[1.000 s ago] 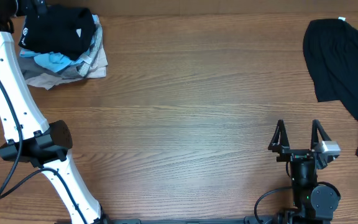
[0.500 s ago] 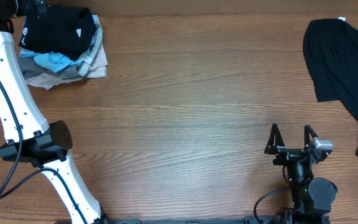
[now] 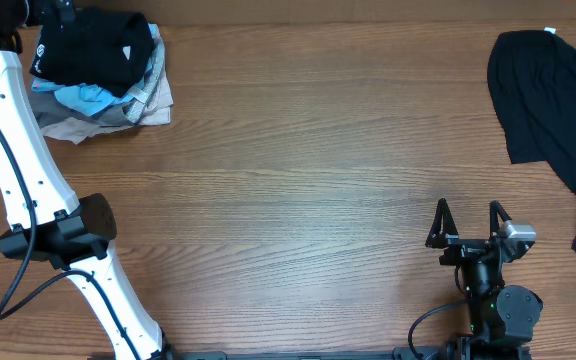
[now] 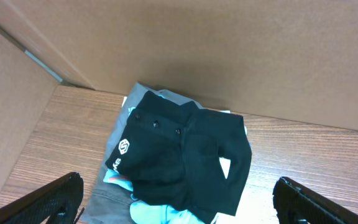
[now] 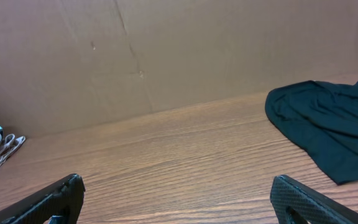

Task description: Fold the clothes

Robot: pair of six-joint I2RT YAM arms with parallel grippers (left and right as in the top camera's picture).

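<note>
A folded black garment with a small white logo (image 3: 93, 48) lies on top of a pile of clothes at the table's back left; it also shows in the left wrist view (image 4: 185, 158). A loose black garment (image 3: 553, 105) lies spread at the back right and shows in the right wrist view (image 5: 331, 121). My left gripper (image 4: 179, 202) is open and empty above the pile; in the overhead view it is out of frame. My right gripper (image 3: 466, 222) is open and empty near the front edge, apart from the loose garment; its fingers also show in the right wrist view (image 5: 179, 199).
The pile holds a light blue piece (image 3: 86, 97) and grey pieces (image 3: 148, 95) under the black garment. My white left arm (image 3: 28, 180) rises along the left side. A brown cardboard wall (image 5: 166, 50) stands behind the table.
My right gripper came down a little between the oldest frame and half a second ago. Since then nothing has moved.
</note>
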